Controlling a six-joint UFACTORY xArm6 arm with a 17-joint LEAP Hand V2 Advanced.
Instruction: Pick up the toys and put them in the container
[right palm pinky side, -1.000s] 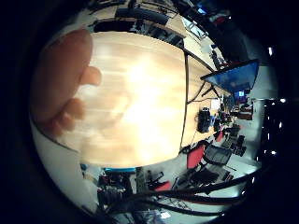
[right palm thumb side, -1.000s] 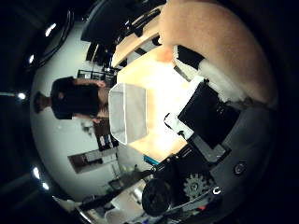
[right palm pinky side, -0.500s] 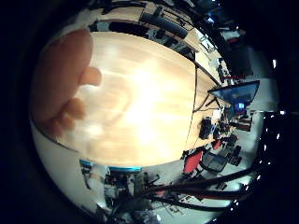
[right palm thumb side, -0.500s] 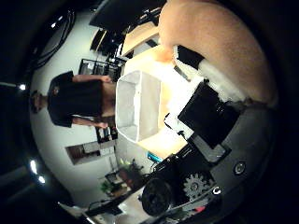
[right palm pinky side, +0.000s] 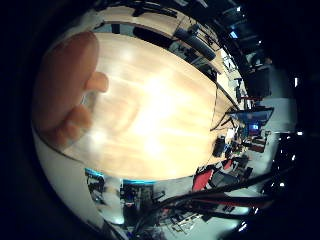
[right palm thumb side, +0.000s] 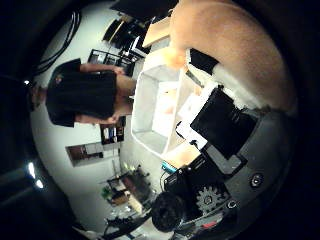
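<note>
A tan, soft plush toy (right palm pinky side: 63, 90) fills one side of the little finger side palm view, close to the palm and high above a light wooden table (right palm pinky side: 165, 110). The thumb side palm view shows the same toy (right palm thumb side: 235, 45) pressed against my right hand (right palm thumb side: 228, 122), whose white and black fingers are curled on it. A white, open rectangular container (right palm thumb side: 148, 95) stands on the table just past the fingers and looks near. Pale and orange-pink things show inside it.
The table's long edge (right palm pinky side: 215, 105) runs past a blue-lit monitor (right palm pinky side: 252, 117). Desks and chairs (right palm pinky side: 205, 180) stand on the floor beyond the table. Dark shelving (right palm thumb side: 110, 60) stands behind the container.
The hand has moved with the toy still held. The container now looks larger and closer in the thumb side palm view. The table view has shifted.
</note>
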